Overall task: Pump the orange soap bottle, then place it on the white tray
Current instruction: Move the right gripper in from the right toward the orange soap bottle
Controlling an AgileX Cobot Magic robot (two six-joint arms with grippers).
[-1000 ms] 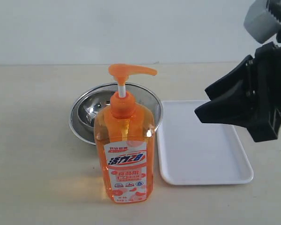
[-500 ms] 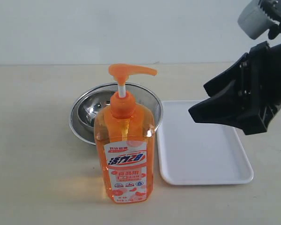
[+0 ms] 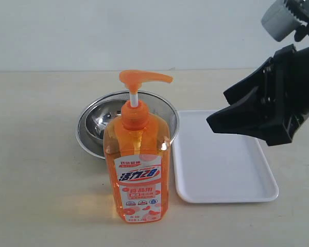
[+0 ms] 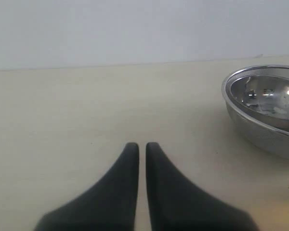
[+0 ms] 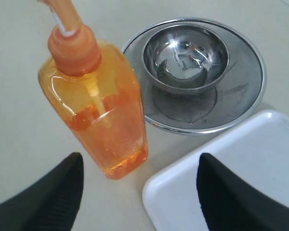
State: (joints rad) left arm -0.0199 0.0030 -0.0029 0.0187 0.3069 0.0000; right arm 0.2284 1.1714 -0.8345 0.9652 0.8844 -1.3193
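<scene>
The bottle (image 3: 137, 164) stands upright on the table (image 3: 36, 154), near the front edge, with its label facing the exterior camera. Its pump head (image 3: 144, 77) is up, a short length of white stem shows below it, and the spout points right, towards the tray (image 3: 221, 170). The tray lies flat just to the right of the bottle, apart from it, and nothing rests on it. Directly behind the bottle sits a steel bowl (image 3: 90, 131); the right wrist view shows a small bowl (image 5: 185, 57) inside it. The big bowl's rim comes close to the tray's far left corner, though whether they touch cannot be told. The right gripper (image 3: 216, 109) hangs in the air over the right part of the tray, tilted down and aimed left at the bottle, well apart from it. Its fingers are spread wide and hold nothing; from its wrist camera the bottle and the tray corner lie ahead of the gap between them. The left gripper (image 4: 141, 145) is out of the exterior view; its wrist camera shows it low over bare table with the bowl off to one side, its fingers drawn together to a thin slit and nothing between them
</scene>
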